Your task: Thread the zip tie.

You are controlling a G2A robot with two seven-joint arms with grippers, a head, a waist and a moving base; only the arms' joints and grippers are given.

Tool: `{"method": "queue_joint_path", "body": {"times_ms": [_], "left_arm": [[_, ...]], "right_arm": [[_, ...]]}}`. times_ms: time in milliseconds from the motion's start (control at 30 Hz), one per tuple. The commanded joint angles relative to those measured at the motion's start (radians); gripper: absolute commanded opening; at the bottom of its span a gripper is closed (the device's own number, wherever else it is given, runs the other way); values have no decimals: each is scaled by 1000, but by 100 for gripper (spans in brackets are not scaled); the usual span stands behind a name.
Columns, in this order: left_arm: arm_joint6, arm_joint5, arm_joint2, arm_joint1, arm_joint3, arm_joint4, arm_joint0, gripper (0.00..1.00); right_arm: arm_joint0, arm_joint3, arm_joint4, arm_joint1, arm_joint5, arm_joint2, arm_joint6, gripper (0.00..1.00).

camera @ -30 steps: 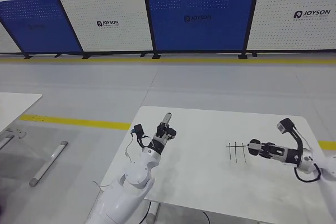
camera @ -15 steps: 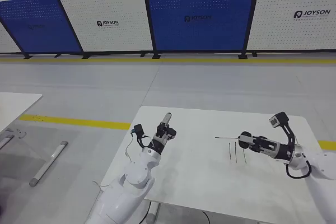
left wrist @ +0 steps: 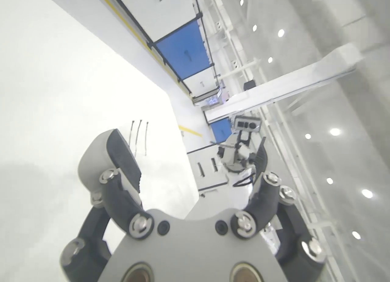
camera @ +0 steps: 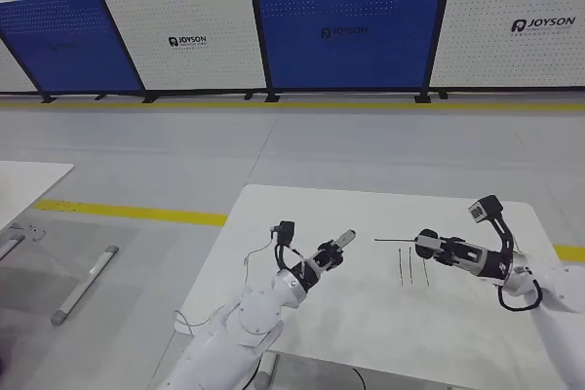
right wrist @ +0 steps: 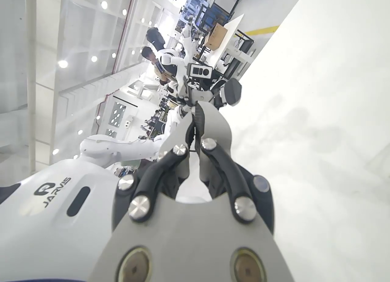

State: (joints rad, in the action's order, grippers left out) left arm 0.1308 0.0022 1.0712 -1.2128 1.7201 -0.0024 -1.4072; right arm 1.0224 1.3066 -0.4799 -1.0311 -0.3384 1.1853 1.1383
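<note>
White table point(camera: 370, 312), three loose ties point(camera: 409, 264), left hand point(camera: 345, 237) spread, right hand point(camera: 420, 242) clamped on zip tie point(camera: 394, 239), panel wall point(camera: 346, 44) behind.

I see grey floor point(camera: 322, 146) past left fingers point(camera: 346, 235), yellow line point(camera: 127, 211) across it, blue and white panels point(camera: 351, 44) beyond; spare white table point(camera: 15, 185) well aside; ceiling lamps point(left wrist: 335, 131) lit.

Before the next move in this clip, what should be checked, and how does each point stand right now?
1. Grip: right tool shut on the held zip tie: ok.
2. Aim: held zip tie points toward the left tool: ok.
3. Receiving side: left tool open and empty: ok.
4. Spares: three spare zip ties lie on the table, apart from both tools: ok.
5. Which end of the held zip tie sticks out: cannot tell.
</note>
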Motion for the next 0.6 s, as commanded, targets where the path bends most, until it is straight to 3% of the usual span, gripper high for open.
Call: {"method": "queue_joint_path", "body": {"times_ms": [0, 200, 300, 400, 467, 567], "left_arm": [[-17, 2, 0, -1, -1, 5, 1, 100], [-17, -1, 0, -1, -1, -3, 0, 100], [21, -30, 8, -2, -4, -75, -2, 100], [105, -62, 22, -1, -6, -170, -3, 100], [101, -54, 41, -2, -11, -229, -2, 100], [101, -54, 41, -2, -11, -229, -2, 100]], "right_arm": [[0, 0, 0, 0, 0, 0, 0, 0], [32, 28, -41, -13, -2, -30, -67, 0], [34, 36, -45, -31, -2, -66, -124, 0], [25, 31, -18, -54, -2, -109, -183, 0], [16, 10, -6, -65, -2, -127, -201, 0], [16, 10, -6, -65, -2, -127, -201, 0]]}}
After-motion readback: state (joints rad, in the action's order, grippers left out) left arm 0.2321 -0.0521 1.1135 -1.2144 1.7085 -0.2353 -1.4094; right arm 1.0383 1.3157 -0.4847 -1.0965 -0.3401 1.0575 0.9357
